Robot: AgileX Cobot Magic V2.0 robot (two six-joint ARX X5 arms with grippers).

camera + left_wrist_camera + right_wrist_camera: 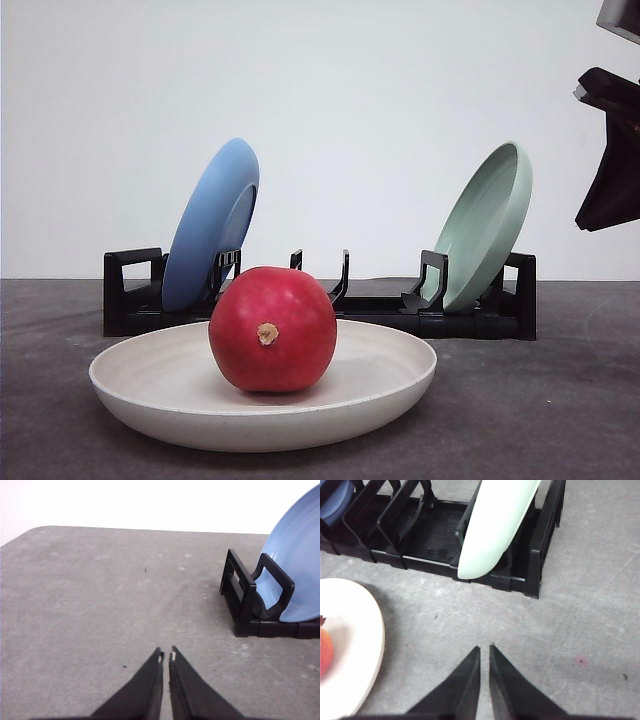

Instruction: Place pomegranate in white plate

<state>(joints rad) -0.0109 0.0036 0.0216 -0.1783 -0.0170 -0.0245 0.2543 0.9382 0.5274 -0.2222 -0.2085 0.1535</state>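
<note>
The deep red pomegranate rests in the middle of the white plate at the front of the table, its tan nub facing the camera. A sliver of the fruit and the plate's rim appear in the right wrist view. My right gripper is shut with nothing in it, raised over bare table to the right of the plate. My right arm hangs high at the right edge of the front view. My left gripper is also shut and holds nothing, above bare table beside the rack's end.
A black dish rack stands behind the white plate. A blue plate leans in its left slots and a pale green plate in its right slots. Grey tabletop stretches to the left of the rack.
</note>
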